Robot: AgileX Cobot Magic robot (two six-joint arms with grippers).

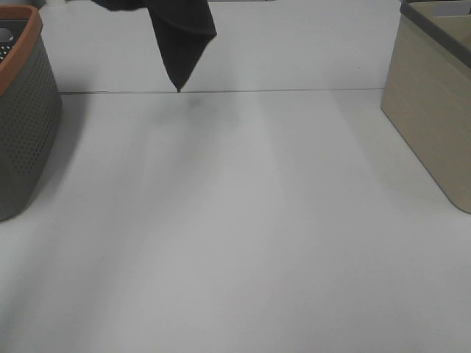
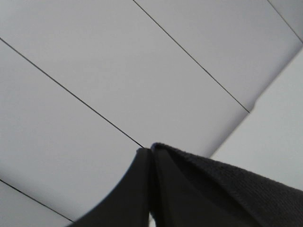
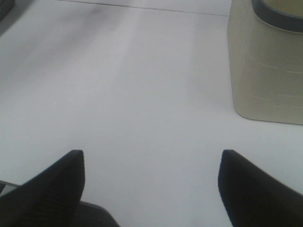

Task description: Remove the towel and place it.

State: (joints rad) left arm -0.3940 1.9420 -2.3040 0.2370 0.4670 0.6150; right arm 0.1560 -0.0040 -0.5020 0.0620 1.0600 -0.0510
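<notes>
The dark towel (image 1: 176,37) hangs in the air at the top of the exterior high view, left of centre, its lowest corner pointing down above the table's far seam. Its top runs out of the frame, and neither gripper shows in that view. In the left wrist view my left gripper (image 2: 150,153) has its two dark fingers pressed together, with the towel's dark woven cloth (image 2: 227,189) right beside them. The view points up at a pale panelled surface. In the right wrist view my right gripper (image 3: 151,175) is open and empty above the bare table.
A grey perforated basket with an orange rim (image 1: 26,118) stands at the left edge. A beige bin with a dark grey rim (image 1: 434,110) stands at the right and also shows in the right wrist view (image 3: 265,61). The white table (image 1: 243,235) lies between them.
</notes>
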